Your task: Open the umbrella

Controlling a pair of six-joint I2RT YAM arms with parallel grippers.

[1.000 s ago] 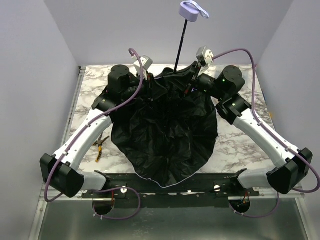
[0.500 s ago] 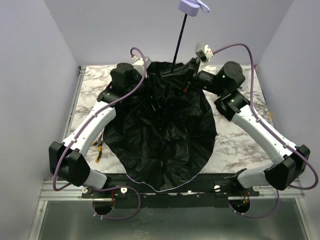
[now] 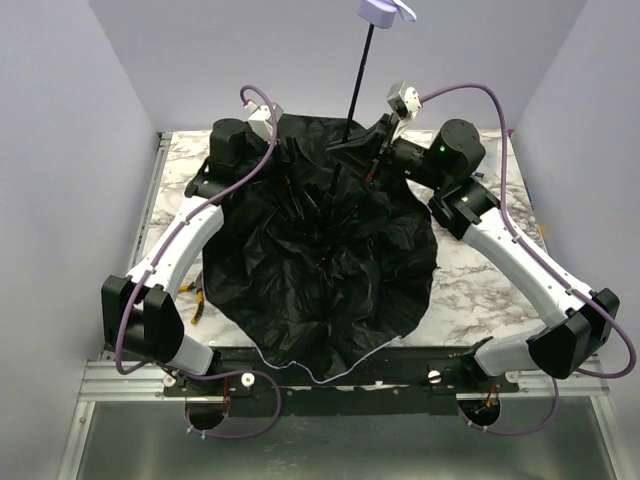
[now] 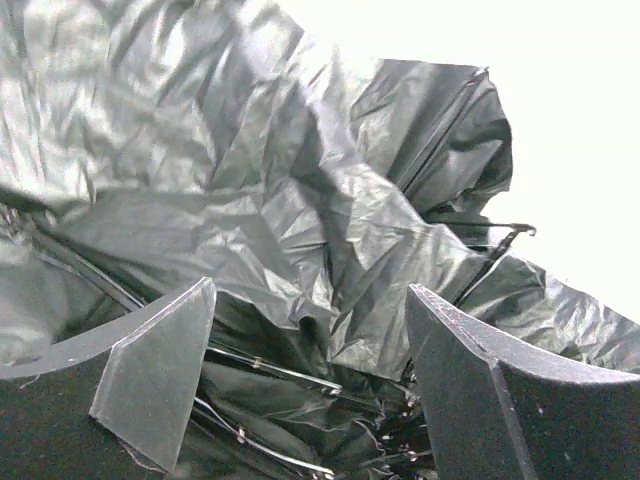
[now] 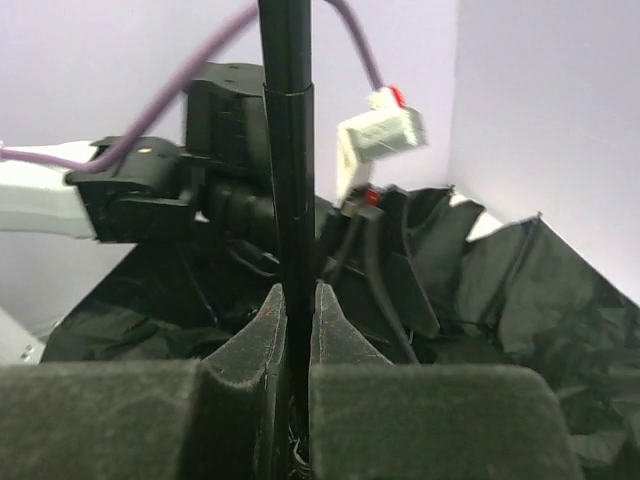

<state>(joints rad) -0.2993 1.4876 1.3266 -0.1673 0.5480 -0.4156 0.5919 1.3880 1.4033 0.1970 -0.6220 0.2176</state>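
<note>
Right gripper point(image 5: 297, 300): clamped on the umbrella point(image 3: 320, 260) shaft point(image 5: 286, 150), low down, right where it enters the canopy point(image 4: 250, 200). Shaft stands up tilted, lavender handle point(image 3: 383, 12) at its top end.

Left gripper point(image 4: 310, 300): jaws wide apart, nothing held, nosed into crumpled black fabric and ribs point(image 4: 270, 365) left of the shaft.

Progress, my read: over halfway. Shaft is extended and the canopy is spread from the shaft base across the table point(image 3: 470, 280), lining up. But the fabric is slack and creased, so it looks unlocked. Left to do: drive the ribs out until taut.

Count: 1 umbrella, 2 grippers, 1 yellow-handled pliers point(image 3: 196, 310) well left of the shaft, mostly hidden.
</note>
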